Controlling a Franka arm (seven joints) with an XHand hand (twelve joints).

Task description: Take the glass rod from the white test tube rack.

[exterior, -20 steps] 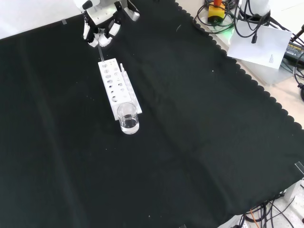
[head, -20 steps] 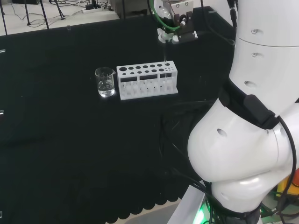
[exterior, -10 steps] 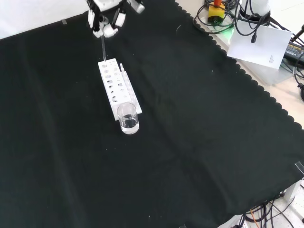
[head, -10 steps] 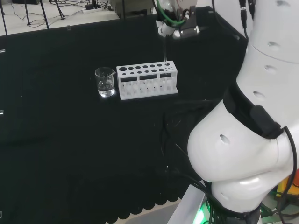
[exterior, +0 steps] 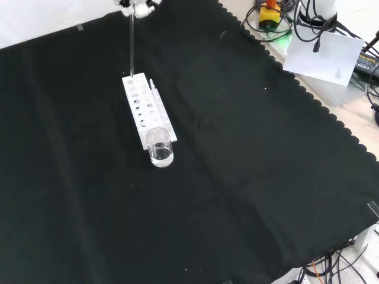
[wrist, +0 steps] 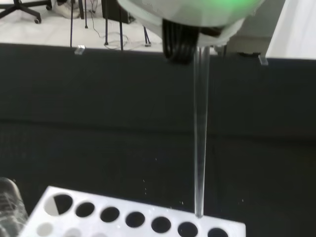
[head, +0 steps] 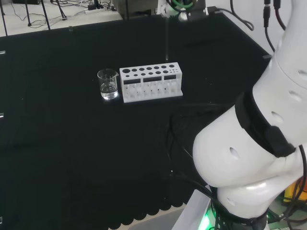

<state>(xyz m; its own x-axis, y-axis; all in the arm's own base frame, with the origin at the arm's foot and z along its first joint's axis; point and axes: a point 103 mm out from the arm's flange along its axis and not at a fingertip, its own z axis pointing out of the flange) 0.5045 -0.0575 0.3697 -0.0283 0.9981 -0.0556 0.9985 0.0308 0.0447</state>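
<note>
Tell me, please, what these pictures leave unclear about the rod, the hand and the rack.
- The hand: cut off by the top edge in the front view, so its grip on the rod is unseen.
- The rod's tip: in the wrist view it ends right at the rack; how far it has cleared the hole is too fine to tell.
- The beaker: its contents are unclear, being clear glass.

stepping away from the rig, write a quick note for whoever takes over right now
Hand: at the top edge of the front view, fingers closed on the top of the glass rod.
Rod: hanging upright, its lower tip just above the end holes of the white rack; wrist view shows the tip about level with the rack's top.
Beaker: beside the rack's other end, untouched.
Done: rod gripped and lifted fully out.
Left: carry it away.
</note>
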